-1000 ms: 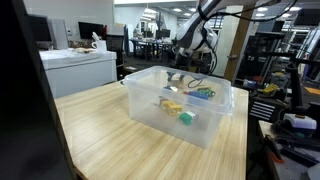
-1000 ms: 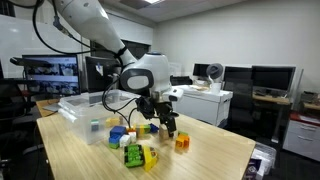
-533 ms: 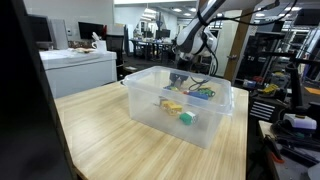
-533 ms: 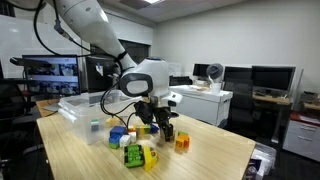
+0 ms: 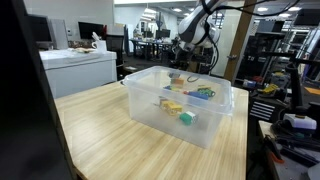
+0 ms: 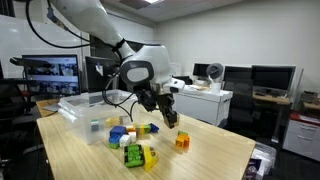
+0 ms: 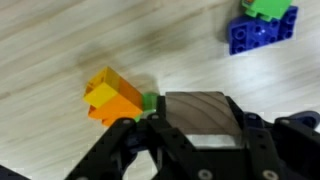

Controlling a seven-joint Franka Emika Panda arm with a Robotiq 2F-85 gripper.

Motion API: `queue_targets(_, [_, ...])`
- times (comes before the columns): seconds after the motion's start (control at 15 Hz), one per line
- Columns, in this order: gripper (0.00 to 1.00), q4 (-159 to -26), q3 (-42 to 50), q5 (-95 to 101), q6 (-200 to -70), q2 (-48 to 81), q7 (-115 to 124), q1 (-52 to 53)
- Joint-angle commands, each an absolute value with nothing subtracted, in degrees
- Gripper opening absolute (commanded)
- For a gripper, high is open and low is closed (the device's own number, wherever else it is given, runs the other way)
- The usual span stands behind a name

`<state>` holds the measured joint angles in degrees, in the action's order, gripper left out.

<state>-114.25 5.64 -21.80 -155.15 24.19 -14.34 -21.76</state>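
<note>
gripper (image 6: 170,118), spread a sec ago, now pinches brown block (image 7: 200,108), lifted off table (image 6: 215,152) nr edge; orange block (image 6: 182,141) stays; grasp looks firm

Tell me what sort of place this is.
Most likely an office-style robotics lab: desks with monitors, equipment racks along one side, and a robot arm working over a wooden table.

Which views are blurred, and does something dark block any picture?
Wrist view: soft throughout; the orange plastic block and the brown square block in the claw have fuzzy edges. In an exterior view, a dark unfocused shape hides one side.
</note>
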Motion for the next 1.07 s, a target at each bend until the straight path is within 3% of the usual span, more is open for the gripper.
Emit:
queue_targets(0.0, [0.31,-117.16,1.07,-26.74,-152.86,14.78,-18.17,-24.49])
queue_targets(0.4, [0.31,-122.23,-0.33,-41.29,-143.56,2.33,-31.20,-20.26])
queue_targets(0.93, [0.31,-134.24,6.21,-38.05,-131.28,-7.00,-36.54,-11.59])
queue_targets(1.0, [0.81,-135.07,6.73,-37.33,-131.14,-7.35,-36.37,-11.06])
